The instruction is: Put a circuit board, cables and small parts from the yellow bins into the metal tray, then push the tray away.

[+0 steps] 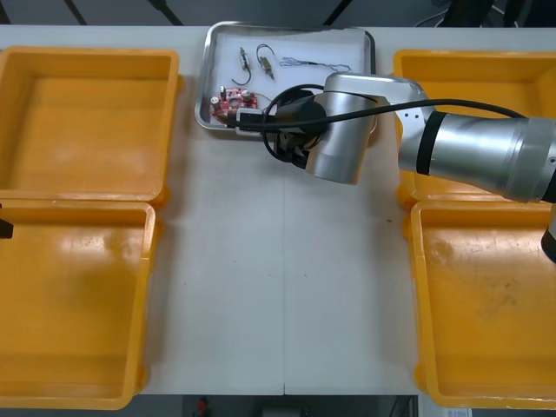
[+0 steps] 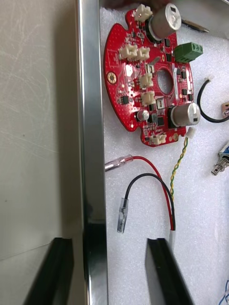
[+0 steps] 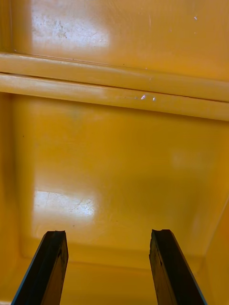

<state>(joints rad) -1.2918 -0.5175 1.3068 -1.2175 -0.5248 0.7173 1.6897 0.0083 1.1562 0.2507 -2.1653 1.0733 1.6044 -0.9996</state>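
Right gripper [image 2: 109, 274] apart, straddling near rim of tray [image 2: 90, 119]: one finger inside, one outside. Rim parallel to fingers. Left gripper [image 3: 109, 271] apart, over bin [image 3: 119, 157] left of tray.

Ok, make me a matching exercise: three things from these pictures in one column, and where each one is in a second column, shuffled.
Things:
1. red circuit board
2. right gripper
3. left gripper

Places:
a. open, above the floor of a yellow bin
b. lying inside the metal tray
c. open, one finger on either side of the tray's rim

Pairs: 1-b, 2-c, 3-a.
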